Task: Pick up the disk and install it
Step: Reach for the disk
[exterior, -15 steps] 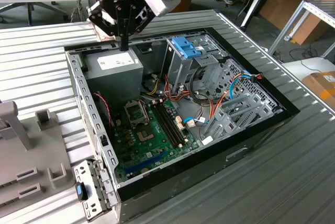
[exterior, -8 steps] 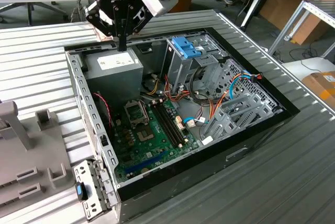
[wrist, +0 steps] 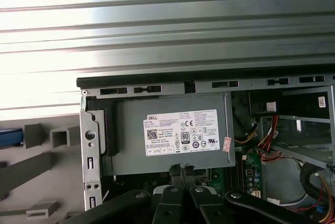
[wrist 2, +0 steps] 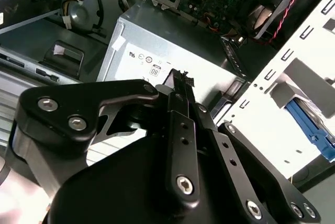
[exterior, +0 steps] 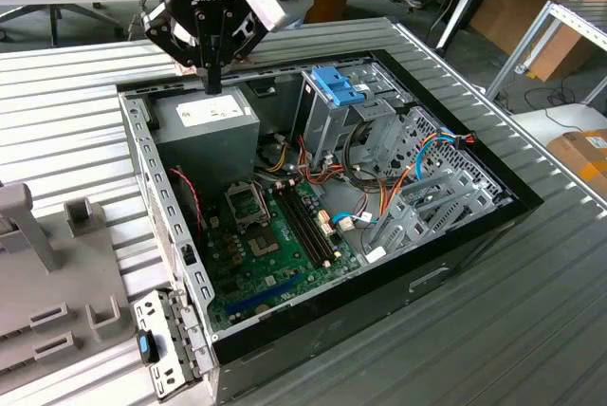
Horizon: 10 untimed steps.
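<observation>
My gripper hangs shut and empty just above the grey power-supply box in the back corner of the open computer case. In both wrist views the black fingertips meet near the edge of the box's white label. A short bright blue strip, seemingly the disk's carrier rail, lies outside the case by the white perforated bracket. The rest of the disk is hidden. The gripper is far from that strip.
An upright metal drive cage with a blue latch stands mid-case, beside bundles of coloured cables. The green motherboard covers the case floor. A grey slotted fixture sits on the ribbed metal table at the exterior view's left.
</observation>
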Tool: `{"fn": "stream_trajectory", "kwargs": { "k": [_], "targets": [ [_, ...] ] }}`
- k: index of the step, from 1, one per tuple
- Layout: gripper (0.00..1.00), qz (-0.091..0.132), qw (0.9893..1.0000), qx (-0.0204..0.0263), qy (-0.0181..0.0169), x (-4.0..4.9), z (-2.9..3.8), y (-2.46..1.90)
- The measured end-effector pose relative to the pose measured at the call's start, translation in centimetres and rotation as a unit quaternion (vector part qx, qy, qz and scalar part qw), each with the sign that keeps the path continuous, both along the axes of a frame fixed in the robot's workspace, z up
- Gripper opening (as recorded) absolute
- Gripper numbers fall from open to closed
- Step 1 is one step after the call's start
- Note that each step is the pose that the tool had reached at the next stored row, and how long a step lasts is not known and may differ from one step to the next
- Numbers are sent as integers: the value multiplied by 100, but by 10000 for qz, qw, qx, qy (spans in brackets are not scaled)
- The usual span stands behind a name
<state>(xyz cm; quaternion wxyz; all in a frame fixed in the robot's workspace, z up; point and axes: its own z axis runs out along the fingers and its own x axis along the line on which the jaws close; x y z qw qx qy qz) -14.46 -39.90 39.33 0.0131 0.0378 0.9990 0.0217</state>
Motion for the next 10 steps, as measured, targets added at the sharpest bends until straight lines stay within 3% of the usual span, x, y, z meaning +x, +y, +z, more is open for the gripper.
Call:
{"fn": "stream_trajectory", "kwargs": {
  "k": [10],
  "targets": [
    [11,-1,10000,0,0,-83,0,0]
  ]
}}
